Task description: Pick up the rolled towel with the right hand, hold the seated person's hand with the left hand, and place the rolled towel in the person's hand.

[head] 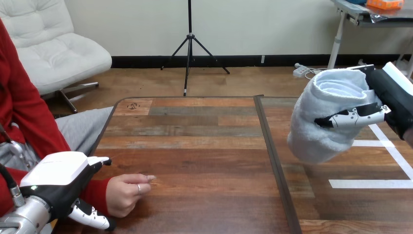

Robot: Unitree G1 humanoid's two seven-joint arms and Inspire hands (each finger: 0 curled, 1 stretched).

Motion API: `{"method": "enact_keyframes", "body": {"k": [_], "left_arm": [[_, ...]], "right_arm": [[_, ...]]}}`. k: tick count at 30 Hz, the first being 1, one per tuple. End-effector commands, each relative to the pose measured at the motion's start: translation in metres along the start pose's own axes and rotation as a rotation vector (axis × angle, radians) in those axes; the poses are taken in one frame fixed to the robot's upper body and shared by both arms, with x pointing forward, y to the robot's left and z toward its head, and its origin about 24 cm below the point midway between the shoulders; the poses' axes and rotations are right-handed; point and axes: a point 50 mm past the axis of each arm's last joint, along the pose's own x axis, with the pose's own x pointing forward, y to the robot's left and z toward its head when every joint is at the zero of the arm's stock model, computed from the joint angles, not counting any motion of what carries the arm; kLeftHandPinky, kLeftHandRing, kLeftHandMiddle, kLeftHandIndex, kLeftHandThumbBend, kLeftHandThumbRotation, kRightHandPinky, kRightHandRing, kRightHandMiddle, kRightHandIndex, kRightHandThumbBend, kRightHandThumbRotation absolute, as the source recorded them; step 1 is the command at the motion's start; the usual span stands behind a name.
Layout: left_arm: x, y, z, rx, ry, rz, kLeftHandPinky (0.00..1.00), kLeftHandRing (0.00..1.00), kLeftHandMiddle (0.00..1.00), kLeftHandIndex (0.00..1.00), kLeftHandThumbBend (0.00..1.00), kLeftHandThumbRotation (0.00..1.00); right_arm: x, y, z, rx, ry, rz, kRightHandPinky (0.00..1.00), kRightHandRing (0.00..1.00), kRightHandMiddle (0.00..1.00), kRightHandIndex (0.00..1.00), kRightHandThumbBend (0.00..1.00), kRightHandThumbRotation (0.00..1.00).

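At the lower left of the frame the left hand (58, 187) sits at the person's wrist, its white back to the camera and laid over the red sleeve (97, 191). Its fingers are spread, not closed on that wrist. Just right of it the person's hand (127, 194) lies on the table (195, 146), loosely curled with the knuckles up, so no open palm is offered. Across the bare middle of the table, at the right of the frame, the rolled towel (324, 122) hangs in the air above the white tape lines (370, 184), well apart from the person's hand. Its long axis runs steeply from upper right to lower left: the rolled end faces up toward the top of the frame, and the lower end points down and left at the table. At the far right, the right hand (395, 97) is clamped on the towel, with one finger curled across its front. The pick-up looks done and the step in hand is the carry and the hold. The next move probably calls for a long sweep left across the table. It also needs the person's hand turned or opened to take the roll.
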Motion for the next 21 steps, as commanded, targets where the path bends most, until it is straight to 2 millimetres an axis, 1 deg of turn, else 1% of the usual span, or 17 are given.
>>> {"method": "enact_keyframes", "body": {"k": [1,7,11,13,21], "left_arm": [[0.0078,0.0170,-0.0013,0.055,-0.002,0.070,0.84,0.90,0.90,0.89,1.00,0.34],[0.0099,0.0155,-0.0013,0.050,-0.002,0.058,0.84,0.88,0.89,0.87,1.00,0.30],[0.0112,0.0146,-0.0008,-0.003,0.006,0.043,0.82,0.88,0.88,0.86,1.00,0.25],[0.0117,0.0141,-0.0007,-0.017,0.005,0.041,0.79,0.87,0.87,0.85,0.98,0.21],[0.0141,0.0126,0.0010,-0.048,-0.011,0.020,0.70,0.83,0.84,0.82,0.94,0.14]], "right_arm": [[0.0080,-0.0117,0.0149,0.050,-0.088,-0.083,0.30,0.35,0.41,0.42,0.87,0.00],[0.0073,-0.0120,0.0143,0.040,-0.079,-0.084,0.29,0.34,0.41,0.42,0.87,0.00],[0.0072,-0.0121,0.0142,0.041,-0.079,-0.084,0.30,0.34,0.41,0.42,0.87,0.00],[0.0072,-0.0120,0.0143,0.045,-0.082,-0.083,0.31,0.35,0.41,0.42,0.87,0.00],[0.0073,-0.0116,0.0146,0.051,-0.088,-0.081,0.32,0.36,0.41,0.42,0.87,0.00]]}}
